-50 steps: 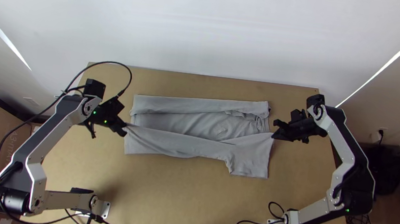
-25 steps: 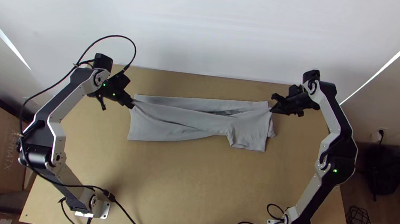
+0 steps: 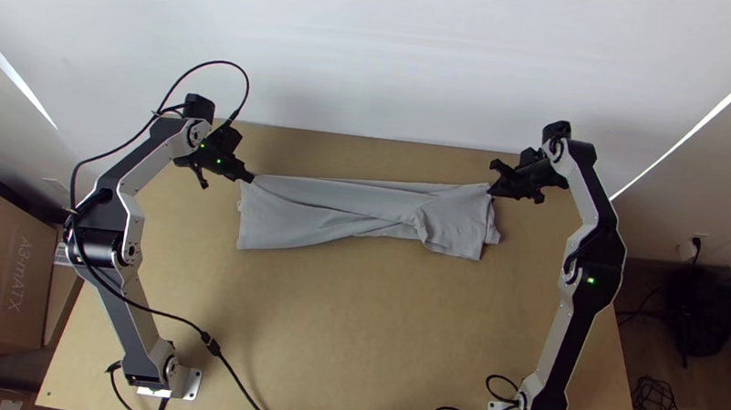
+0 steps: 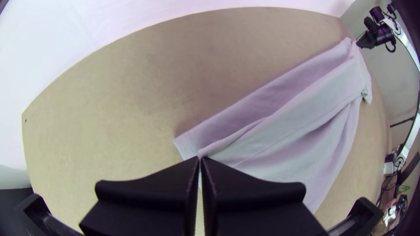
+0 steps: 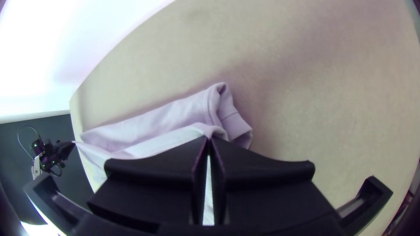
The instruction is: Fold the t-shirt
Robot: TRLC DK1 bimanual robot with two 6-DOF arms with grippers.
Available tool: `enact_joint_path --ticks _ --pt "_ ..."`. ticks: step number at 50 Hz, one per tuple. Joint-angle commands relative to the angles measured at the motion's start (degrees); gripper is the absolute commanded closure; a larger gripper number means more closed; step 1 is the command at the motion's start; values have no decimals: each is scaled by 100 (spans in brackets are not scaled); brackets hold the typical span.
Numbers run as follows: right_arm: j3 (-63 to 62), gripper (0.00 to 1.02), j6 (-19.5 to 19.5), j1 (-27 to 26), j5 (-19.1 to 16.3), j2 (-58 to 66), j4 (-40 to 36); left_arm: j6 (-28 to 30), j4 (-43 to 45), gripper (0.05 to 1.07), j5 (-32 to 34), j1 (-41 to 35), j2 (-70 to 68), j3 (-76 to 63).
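With the left hand (image 3: 249, 179) and the right hand (image 3: 491, 192) both closed tight on the top flap of the grey t-shirt (image 3: 337, 211), one at each end, pull just a little to smooth out the wrinkles. Lay the flap down straight along the far edge of the long strip of cloth, toward the back of the bench (image 3: 350, 341). Then let go softly, so as not to drag anything back.
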Motion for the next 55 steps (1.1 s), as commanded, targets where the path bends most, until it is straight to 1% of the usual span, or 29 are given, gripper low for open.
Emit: enact_joint_path --ticks 1,2,3,4,5,6,7,8,10,13,16,19,21,25,29,35,39,42,47,55 --pt "151 93 124 8 181 153 -70 -170 243 69 32 71 49 -106" --pt "160 85 124 8 190 153 -70 -153 234 57 32 71 40 -124" --pt "160 72 133 -9 190 136 -78 -127 226 47 32 71 23 -159" --pt "160 56 133 -18 190 118 -78 -100 252 40 32 71 -21 -203" --pt "151 43 133 -27 190 100 -78 -118 305 34 32 71 -56 -238" --pt "151 28 133 -44 190 83 -78 -153 366 28 32 71 -100 -273" --pt "142 10 142 -71 190 48 -78 -197 357 22 32 89 -153 -282" --pt "133 2 150 -97 190 12 -78 -223 331 19 41 115 -214 -291" --pt "116 3 159 -158 190 -58 -70 -285 366 16 94 159 -346 -379" --pt "45 3 221 -282 190 -216 -43 -469 384 15 287 273 -478 -449" --pt "-78 3 273 -396 181 -409 -8 -592 190 14 569 423 -496 -467" --pt "-236 3 308 -484 163 -612 36 -575 -144 14 964 590 -496 -493" --pt "-368 3 335 -572 67 -770 62 -575 -82 14 1166 704 -601 -669" --pt "-579 3 405 -695 -267 -1033 62 -619 120 14 1509 915 -812 -1064" --pt "-754 3 537 -826 -891 -1271 62 -724 76 14 1843 1099 -847 -1240" --pt "-921 3 862 -1055 -2043 -1552 62 -733 120 14 2019 1240 -830 -1618" --pt "-1009 3 950 -1125 -2517 -1710 62 -847 349 13 2019 1275 -830 -1890" --pt "-1097 3 950 -1125 -2728 -1824 62 -882 463 12 2019 1275 -803 -2049" --pt "-1211 3 968 -1117 -2939 -2000 71 -1041 779 12 2019 1222 -795 -2295" --pt "-1334 3 1012 -1029 -3010 -2229 80 -1234 1078 11 2010 976 -733 -2523"
